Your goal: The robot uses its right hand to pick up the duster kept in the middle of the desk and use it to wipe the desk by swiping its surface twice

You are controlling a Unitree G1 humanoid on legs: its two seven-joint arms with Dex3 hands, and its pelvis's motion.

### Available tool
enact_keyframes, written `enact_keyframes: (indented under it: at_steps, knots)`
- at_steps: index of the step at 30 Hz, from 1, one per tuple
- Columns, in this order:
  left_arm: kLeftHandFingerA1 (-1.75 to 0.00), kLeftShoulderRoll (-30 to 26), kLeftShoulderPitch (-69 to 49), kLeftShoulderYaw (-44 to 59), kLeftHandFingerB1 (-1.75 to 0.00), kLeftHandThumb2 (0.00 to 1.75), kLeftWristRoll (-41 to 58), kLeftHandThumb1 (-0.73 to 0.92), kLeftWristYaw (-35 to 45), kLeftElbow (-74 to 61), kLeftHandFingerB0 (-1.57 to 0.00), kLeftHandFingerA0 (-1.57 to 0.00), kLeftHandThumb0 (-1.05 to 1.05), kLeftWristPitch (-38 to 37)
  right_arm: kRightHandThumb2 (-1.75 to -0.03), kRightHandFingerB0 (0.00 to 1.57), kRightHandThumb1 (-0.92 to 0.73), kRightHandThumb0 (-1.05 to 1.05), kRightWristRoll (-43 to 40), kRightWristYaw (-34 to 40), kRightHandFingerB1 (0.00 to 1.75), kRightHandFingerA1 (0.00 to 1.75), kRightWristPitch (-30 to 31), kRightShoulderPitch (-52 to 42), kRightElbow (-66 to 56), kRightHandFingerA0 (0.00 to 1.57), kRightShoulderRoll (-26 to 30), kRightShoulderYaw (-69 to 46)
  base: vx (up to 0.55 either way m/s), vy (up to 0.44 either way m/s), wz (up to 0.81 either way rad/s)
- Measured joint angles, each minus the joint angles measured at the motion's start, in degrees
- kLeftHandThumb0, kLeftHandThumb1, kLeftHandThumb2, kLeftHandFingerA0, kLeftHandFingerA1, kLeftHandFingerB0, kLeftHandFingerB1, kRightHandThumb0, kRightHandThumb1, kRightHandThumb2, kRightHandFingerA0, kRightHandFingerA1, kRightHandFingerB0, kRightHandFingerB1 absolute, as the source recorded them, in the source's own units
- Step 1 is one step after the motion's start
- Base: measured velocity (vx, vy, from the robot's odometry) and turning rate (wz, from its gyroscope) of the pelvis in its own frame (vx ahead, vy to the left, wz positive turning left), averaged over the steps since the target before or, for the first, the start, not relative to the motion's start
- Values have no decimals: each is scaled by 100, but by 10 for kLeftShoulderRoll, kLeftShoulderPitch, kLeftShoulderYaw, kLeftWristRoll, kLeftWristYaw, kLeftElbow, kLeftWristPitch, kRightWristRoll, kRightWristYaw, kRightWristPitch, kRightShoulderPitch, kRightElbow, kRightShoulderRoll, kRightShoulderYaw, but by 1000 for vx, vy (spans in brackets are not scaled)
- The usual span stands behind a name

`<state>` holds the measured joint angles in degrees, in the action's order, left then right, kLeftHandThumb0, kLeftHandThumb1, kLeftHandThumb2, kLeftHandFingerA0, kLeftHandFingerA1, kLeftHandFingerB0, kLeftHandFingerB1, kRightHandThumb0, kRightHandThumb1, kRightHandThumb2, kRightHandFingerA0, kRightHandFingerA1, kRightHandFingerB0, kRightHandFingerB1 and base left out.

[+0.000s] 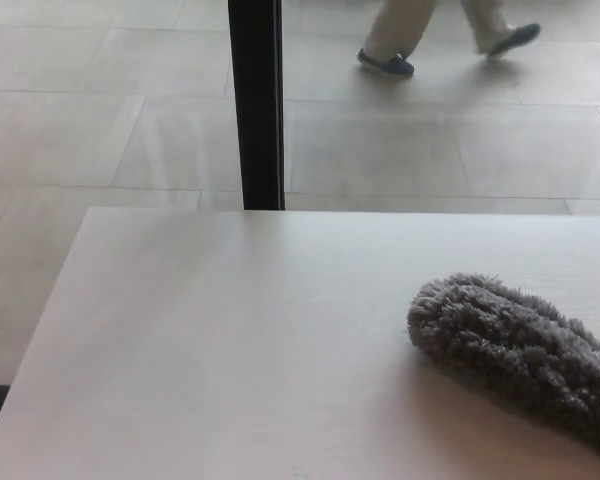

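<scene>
On the worktop: one grey duster [515, 355] lies flat toward 4 o'clock of the view; its far end runs out of the picture at the right edge.
Worktop: the worktop [230, 350] is pale, smooth and bare around the duster.
Hands: neither the left nor the right hand is in the picture, so I cannot tell if the fingers are wide or narrow, or if they hold something.
Stage: the duster is not yet picked up; the grasp and both swipes are probably all to do.
Handling: the duster looks fluffy and soft, so I judge it light and easy to squash; the pile will give under the fingers, and it may slide a little on the smooth top when pushed.
Where to hold: best across the thick middle of the body, from above. If a handle exists, it is hidden beyond the right edge.
Background: at 12 o'clock stands a dark post [256, 100] on the tiled floor [100, 130]; at 1 o'clock the legs of a person [405, 35] walk past, well apart from the worktop.
</scene>
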<state>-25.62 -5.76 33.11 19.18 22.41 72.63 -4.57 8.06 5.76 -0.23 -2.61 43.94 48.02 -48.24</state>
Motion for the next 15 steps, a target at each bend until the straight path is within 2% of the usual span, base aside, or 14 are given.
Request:
enact_keyframes:
  at_steps: [1, 2, 3, 6, 7, 8, 9, 10, 11, 14, 15]
  knots:
    - [-57, 1, 0, 0, -48, 61, 0, 73, 0, 0, -49, -60, -45, 0, -109, 3, -48, -40, -7, 0, 56, 130, -1, -7, 3, 127, -9, -14, 0, 0, 0]
    - [-58, 2, 0, 0, -48, 61, 0, 72, 0, 0, -50, -62, -46, 0, -104, 4, -63, -84, -15, -1, 53, 118, -2, -14, 6, 63, -18, -28, 0, 0, 0]
    - [-57, 3, 0, 0, -48, 61, 0, 72, 0, 0, -52, -61, -46, 0, -54, 1, -86, -72, -22, -1, 42, 127, -3, -18, 9, 12, -27, -42, 0, 0, 0]
    - [-58, 6, -1, 0, -49, 62, 0, 73, 0, 1, -52, -60, -47, 0, -60, 0, -88, -72, -44, -4, 41, 135, -4, -23, 24, 15, -54, -78, 0, 0, 0]
    - [-60, 7, -1, 0, -50, 62, 0, 77, 0, 1, -52, -61, -46, 0, -58, 0, -89, -63, -51, -5, 50, 150, -4, -23, 30, 6, -62, -89, 0, 0, 0]
    - [-58, 7, -1, 0, -49, 62, 0, 76, 0, 1, -53, -63, -47, 0, -58, 0, -88, -67, -57, -7, 14, 135, -4, -23, 35, 0, -70, -99, 0, 0, 0]
    - [-60, 7, -1, 0, -49, 63, 0, 73, 0, 1, -51, -64, -49, 0, -60, 0, -87, -73, -68, -9, 19, 155, -4, -23, 43, 28, -81, -114, 0, 0, 0]
    - [-60, 7, -1, 0, -49, 63, 0, 73, -1, 1, -51, -64, -49, 0, -60, 0, -87, -73, -75, -10, 19, 155, -4, -22, 49, 28, -88, -124, 0, 0, 0]
    - [-61, 7, -1, 0, -50, 61, 0, 71, -1, 1, -53, -64, -50, 0, -66, 0, -84, -76, -82, -11, 14, 167, -4, -21, 57, 50, -95, -135, 0, 0, 0]
    - [-61, 7, -2, 0, -50, 61, 0, 71, -3, 2, -53, -64, -50, 0, -66, 0, -84, -76, -104, -17, 14, 167, -3, -20, 81, 50, -117, -164, 0, 0, 0]
    - [-59, 7, -2, 1, -50, 62, 0, 74, -4, 2, -55, -66, -48, 0, -110, 0, -72, -95, -113, -19, 32, 92, -3, -19, 91, 27, -125, -175, 0, 0, 0]
